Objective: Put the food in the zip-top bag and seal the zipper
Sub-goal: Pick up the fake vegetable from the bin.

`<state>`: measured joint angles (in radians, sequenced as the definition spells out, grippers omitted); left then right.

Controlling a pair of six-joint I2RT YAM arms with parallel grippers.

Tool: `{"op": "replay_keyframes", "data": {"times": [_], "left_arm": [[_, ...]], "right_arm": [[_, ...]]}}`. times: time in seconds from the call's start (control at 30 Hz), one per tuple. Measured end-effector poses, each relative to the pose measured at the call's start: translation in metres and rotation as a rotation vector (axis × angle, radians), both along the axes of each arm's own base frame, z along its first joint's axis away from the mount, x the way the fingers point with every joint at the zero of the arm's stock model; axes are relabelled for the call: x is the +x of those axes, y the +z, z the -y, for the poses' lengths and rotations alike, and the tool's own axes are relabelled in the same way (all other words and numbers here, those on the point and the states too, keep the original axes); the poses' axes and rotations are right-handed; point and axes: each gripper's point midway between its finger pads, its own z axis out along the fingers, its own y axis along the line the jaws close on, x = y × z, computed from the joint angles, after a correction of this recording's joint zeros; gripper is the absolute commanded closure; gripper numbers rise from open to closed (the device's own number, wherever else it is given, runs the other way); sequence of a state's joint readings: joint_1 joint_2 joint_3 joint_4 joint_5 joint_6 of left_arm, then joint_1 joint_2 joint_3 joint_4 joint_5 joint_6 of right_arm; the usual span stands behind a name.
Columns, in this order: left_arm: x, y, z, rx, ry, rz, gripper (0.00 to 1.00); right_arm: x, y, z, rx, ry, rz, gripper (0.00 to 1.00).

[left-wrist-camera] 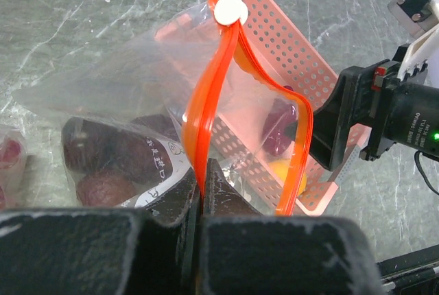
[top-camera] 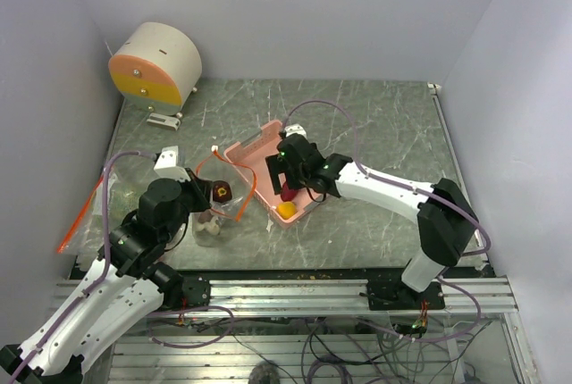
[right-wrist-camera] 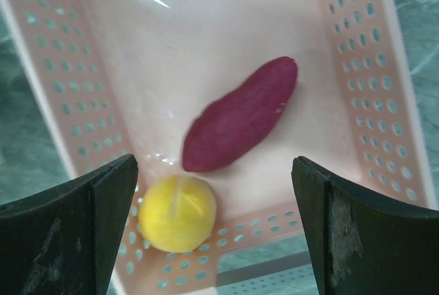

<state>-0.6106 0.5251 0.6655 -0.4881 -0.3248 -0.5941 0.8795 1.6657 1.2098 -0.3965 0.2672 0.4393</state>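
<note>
Basket [top-camera: 248, 159] from above sits under our right claw [top-camera: 288, 183], the zip-top bag [top-camera: 234, 205] just left of it. At the left wrist we see the left claw [left-wrist-camera: 203, 171] clamped on the zipper [left-wrist-camera: 212, 89]. Right wrist: that claw gapes empty over the basket's magenta piece [right-wrist-camera: 240, 115] and yellow fruit [right-wrist-camera: 178, 213].

Left arm [top-camera: 94, 299] comes up from the bottom-left corner and folds forward at the elbow. The left hand [left-wrist-camera: 204, 171] has both fingers pinched tight together on the zipper [left-wrist-camera: 206, 103]. Right arm [top-camera: 393, 195] stretches in from the right side, wrist tipped over. The right hand [right-wrist-camera: 212, 171] is aimed downward with its fingers spread wide apart.
</note>
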Motion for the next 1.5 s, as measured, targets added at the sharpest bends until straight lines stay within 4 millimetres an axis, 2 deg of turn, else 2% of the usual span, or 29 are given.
{"op": "replay_keyframes", "data": {"times": [0.17, 0.3, 0.47, 0.57, 0.9, 1.13, 1.27, 1.4, 1.47, 1.5], "left_arm": [[0.000, 0.000, 0.002, -0.003, -0.007, 0.000, 0.93], [0.000, 0.000, 0.002, -0.004, -0.009, 0.000, 0.93], [-0.001, 0.000, 0.002, -0.005, -0.013, -0.001, 0.93], [-0.001, 0.000, 0.003, -0.005, -0.014, -0.001, 0.93], [-0.002, 0.002, 0.002, -0.011, -0.014, 0.007, 0.93], [-0.003, 0.001, 0.001, -0.007, -0.014, 0.002, 0.93], [-0.004, 0.001, 0.000, -0.006, -0.014, 0.002, 0.93], [-0.004, 0.001, 0.000, -0.007, -0.014, 0.002, 0.93], [-0.004, 0.001, 0.001, -0.008, -0.015, 0.001, 0.93], [-0.004, 0.000, 0.001, -0.007, -0.016, 0.000, 0.93]], "right_arm": [[0.007, -0.013, 0.019, -0.075, -0.045, -0.008, 0.05], [0.013, -0.037, 0.028, -0.120, -0.084, -0.046, 0.06], [0.016, -0.063, 0.025, -0.119, -0.133, -0.089, 0.07], [0.022, -0.063, 0.016, -0.074, -0.159, -0.082, 0.07], [0.047, -0.047, -0.017, 0.086, -0.233, -0.040, 0.08], [0.056, -0.040, -0.032, 0.084, -0.101, 0.014, 0.07], [0.054, -0.048, -0.029, 0.038, -0.010, 0.035, 0.07], [0.048, -0.062, -0.016, -0.041, 0.044, 0.034, 0.08], [0.050, -0.064, -0.012, -0.067, 0.061, 0.042, 0.11], [0.051, -0.065, -0.011, -0.077, 0.067, 0.046, 0.16]]}}
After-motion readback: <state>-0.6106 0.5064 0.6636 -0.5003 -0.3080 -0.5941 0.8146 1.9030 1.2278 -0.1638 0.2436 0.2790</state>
